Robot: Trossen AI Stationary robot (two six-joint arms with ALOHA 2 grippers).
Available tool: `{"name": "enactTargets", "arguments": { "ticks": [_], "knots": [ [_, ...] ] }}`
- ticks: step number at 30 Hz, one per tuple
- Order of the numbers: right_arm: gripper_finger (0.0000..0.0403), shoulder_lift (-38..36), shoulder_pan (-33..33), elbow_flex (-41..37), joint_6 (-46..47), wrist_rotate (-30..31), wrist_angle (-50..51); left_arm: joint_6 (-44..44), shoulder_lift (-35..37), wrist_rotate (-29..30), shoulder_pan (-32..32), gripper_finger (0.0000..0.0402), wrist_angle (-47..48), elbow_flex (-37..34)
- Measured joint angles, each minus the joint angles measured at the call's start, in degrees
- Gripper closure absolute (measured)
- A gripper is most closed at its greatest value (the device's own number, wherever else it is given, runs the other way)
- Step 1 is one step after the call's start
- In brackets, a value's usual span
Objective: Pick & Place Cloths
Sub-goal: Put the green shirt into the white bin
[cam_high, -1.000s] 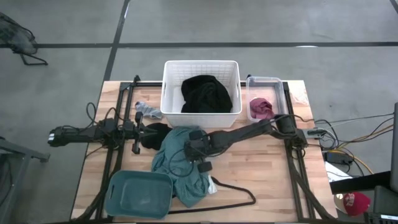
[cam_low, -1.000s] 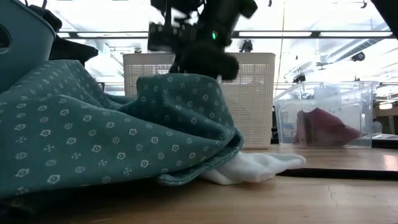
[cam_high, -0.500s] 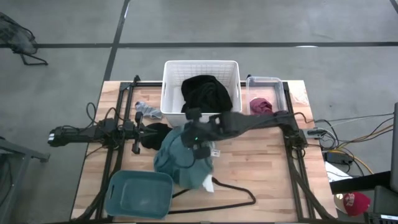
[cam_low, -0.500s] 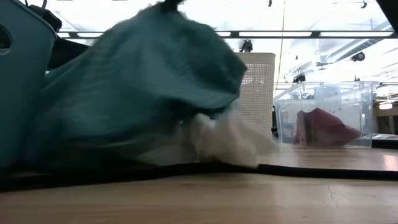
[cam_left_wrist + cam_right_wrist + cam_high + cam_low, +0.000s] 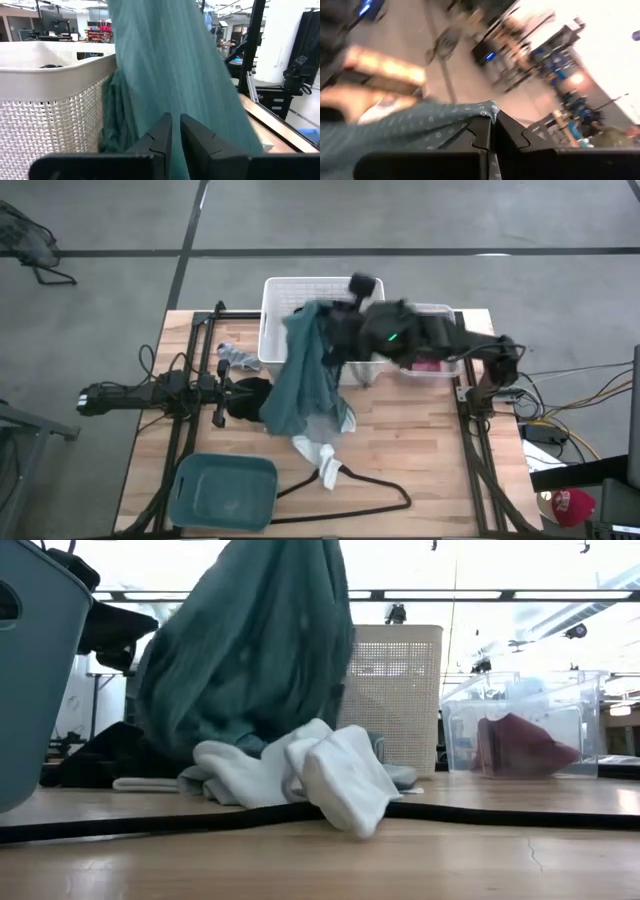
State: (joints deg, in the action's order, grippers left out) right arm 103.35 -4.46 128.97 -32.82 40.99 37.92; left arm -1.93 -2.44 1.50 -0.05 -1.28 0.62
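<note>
Right gripper (image 5: 318,315) pinches the teal shirt (image 5: 300,375) high at upper centre, hem trailing toward the counter (image 5: 430,450). Carry step, I'd say; next it needs to clear the white basket (image 5: 275,300) rim, then release. Left gripper (image 5: 218,418) waits mid-left, nearly closed.

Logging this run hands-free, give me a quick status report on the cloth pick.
Right gripper shut on teal shirt, lifted beside white basket. Left gripper parked, empty. Shirt tail hangs by white cloth, clear of hanger.
</note>
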Motion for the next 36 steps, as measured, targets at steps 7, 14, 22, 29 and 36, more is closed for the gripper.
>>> {"name": "enactTargets", "arguments": {
  "ticks": [7,14,22,29,36],
  "knots": [
    [0.0394,-3.6,5.62,0.04,-8.62,1.22,-18.46,0.0,0.0,0.01,0.02,0.0358,0.02,0.0],
    [0.0394,-3.1,13.83,0.04,-12.07,1.25,-24.51,0.0,0.0,0.02,0.02,0.0358,0.02,0.0],
    [0.0394,1.2,22.22,-0.26,5.12,-4.42,1.56,0.0,0.0,0.03,0.02,0.0358,0.02,-0.01],
    [0.0394,8.6,25.34,-0.93,14.75,-21.16,20.57,0.0,0.0,0.04,0.02,0.0358,0.02,0.0],
    [0.0392,17.11,25.35,-0.96,16.24,-22.56,29.27,0.0,0.0,0.04,0.0,0.0358,0.02,0.0]
  ]
}}
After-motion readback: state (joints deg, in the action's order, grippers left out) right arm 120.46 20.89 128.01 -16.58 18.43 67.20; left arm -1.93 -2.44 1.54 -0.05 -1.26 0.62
